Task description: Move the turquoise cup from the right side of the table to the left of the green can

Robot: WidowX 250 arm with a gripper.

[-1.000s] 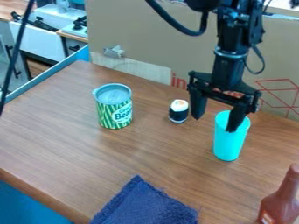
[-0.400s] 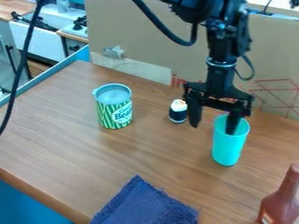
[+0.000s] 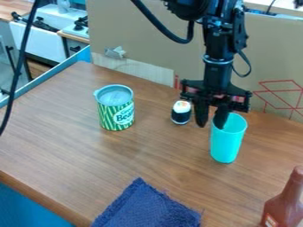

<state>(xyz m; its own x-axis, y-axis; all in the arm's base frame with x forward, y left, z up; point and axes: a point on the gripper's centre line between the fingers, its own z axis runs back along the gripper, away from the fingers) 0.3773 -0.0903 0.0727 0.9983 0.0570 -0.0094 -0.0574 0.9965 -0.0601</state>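
Brown wood-grain table (image 3: 148, 155), blue edging (image 3: 56, 76) at far left; cardboard sheet (image 3: 154, 40) stands behind it, white sink (image 3: 36, 41) and dark-handled cabinets in the room beyond; claw (image 3: 211, 127) is partly open, narrow gap, one finger in the mouth of the upright turquoise cup (image 3: 225, 144), the other outside its left rim; cup is right of centre on the table; small black-and-white item (image 3: 181, 113) just left of claw, green-striped can (image 3: 116, 116) farther left; navy cloth (image 3: 145, 208) and brown bottle (image 3: 284, 206) at near side.
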